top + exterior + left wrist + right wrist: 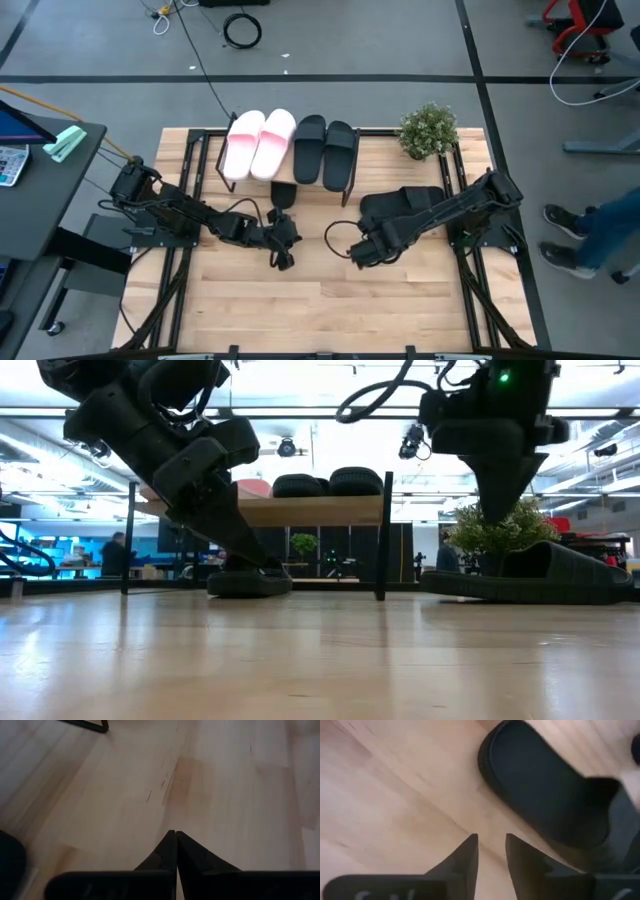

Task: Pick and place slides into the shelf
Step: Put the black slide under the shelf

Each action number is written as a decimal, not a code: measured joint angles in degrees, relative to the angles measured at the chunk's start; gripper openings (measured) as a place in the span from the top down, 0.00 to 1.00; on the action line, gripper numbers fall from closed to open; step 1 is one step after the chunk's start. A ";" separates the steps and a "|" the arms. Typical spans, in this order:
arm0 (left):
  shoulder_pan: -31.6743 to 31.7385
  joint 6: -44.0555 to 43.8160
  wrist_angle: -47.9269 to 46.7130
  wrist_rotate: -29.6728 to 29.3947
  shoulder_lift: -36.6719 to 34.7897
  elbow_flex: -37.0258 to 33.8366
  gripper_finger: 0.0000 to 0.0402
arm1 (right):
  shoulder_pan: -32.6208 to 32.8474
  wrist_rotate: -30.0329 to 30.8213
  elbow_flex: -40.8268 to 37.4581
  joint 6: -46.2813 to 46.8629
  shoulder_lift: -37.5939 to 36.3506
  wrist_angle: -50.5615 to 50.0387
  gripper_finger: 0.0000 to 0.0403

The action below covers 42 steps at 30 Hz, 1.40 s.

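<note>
Slides (290,146) fill shelf (215,160) — plant (428,130) beside.

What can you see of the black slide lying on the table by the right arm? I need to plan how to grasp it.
The black slide is matte and rubbery-looking, with a rounded sole and a wide strap arching over the open foot bed. It lies flat, sole down, on the wooden table, near the potted plant, partly under the right arm in the overhead view. The right gripper hangs just beside it with fingers parted, holding nothing; no contact shows.
</note>
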 joint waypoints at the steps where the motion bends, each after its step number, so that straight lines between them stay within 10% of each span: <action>1: 0.01 0.16 0.00 -0.01 0.00 0.02 0.99 | -0.48 0.10 0.00 -1.85 0.00 0.00 0.73; 8: 0.12 2.86 0.02 -0.01 0.00 0.04 0.95 | -3.82 3.82 0.00 -13.29 0.00 2.25 0.73; 19: 0.13 5.36 -0.05 -0.02 0.00 0.04 0.98 | -5.72 3.20 0.00 10.05 0.02 -9.75 0.72; 42: 0.17 5.38 -0.35 -0.02 0.02 0.06 0.99 | -6.96 3.91 -16.17 17.68 -0.02 -9.93 0.70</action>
